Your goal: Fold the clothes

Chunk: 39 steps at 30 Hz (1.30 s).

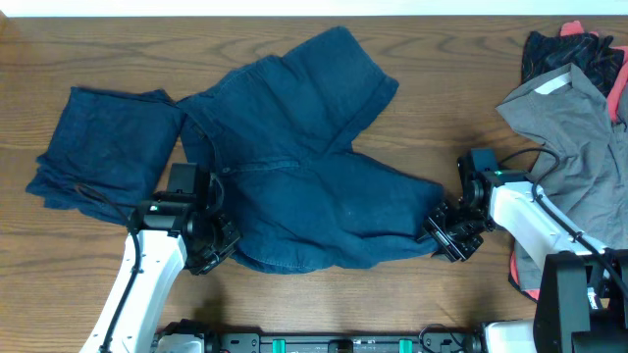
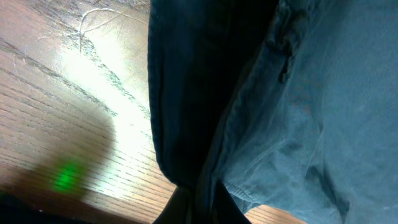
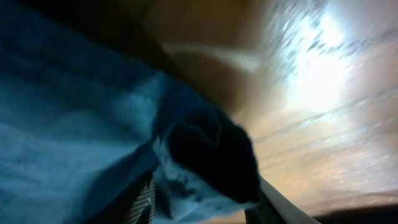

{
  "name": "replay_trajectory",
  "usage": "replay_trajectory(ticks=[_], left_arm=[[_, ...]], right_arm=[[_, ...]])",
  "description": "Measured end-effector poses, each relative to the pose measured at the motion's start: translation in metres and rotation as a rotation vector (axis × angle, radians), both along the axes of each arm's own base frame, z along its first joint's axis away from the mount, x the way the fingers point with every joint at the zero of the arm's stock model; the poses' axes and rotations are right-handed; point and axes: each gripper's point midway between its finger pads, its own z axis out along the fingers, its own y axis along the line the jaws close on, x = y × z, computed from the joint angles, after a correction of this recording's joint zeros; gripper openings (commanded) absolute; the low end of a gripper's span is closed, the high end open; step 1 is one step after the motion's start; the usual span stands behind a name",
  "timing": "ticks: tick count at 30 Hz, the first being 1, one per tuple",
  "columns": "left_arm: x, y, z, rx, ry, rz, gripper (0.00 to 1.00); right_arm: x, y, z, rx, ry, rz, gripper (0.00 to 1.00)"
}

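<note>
Your left pincer (image 1: 210, 245) is clamped on the near-left edge of the navy garment (image 1: 314, 186), which lies spread mid-tabletop (image 1: 412, 39). Your right pincer (image 1: 448, 235) is partly open at its bunched near-right corner. A folded navy piece (image 1: 103, 147) lies to the left.

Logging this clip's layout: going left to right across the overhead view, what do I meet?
Folded dark navy denim piece → left fingers → large spread-out navy denim garment → right fingers → grey collared fabric shirt.
</note>
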Motion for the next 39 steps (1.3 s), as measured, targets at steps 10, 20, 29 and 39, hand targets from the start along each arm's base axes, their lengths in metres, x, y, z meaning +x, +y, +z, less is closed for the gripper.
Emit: replay_trajectory(ticks=[10, 20, 29, 39], left_arm=[[0.0, 0.0, 0.0, 0.0, 0.0, 0.0, 0.06], [-0.001, 0.0, 0.0, 0.0, 0.003, -0.001, 0.06], [-0.001, 0.0, 0.0, 0.0, 0.005, -0.001, 0.06], [-0.005, -0.001, 0.0, -0.006, 0.017, -0.017, 0.06]], right_arm=[[0.0, 0.021, 0.011, 0.137, 0.013, -0.024, 0.56], [0.003, -0.002, -0.001, -0.02, -0.002, -0.028, 0.54], [0.0, -0.006, -0.002, -0.046, 0.019, -0.048, 0.23], [-0.008, -0.005, -0.001, -0.037, 0.048, -0.03, 0.01]])
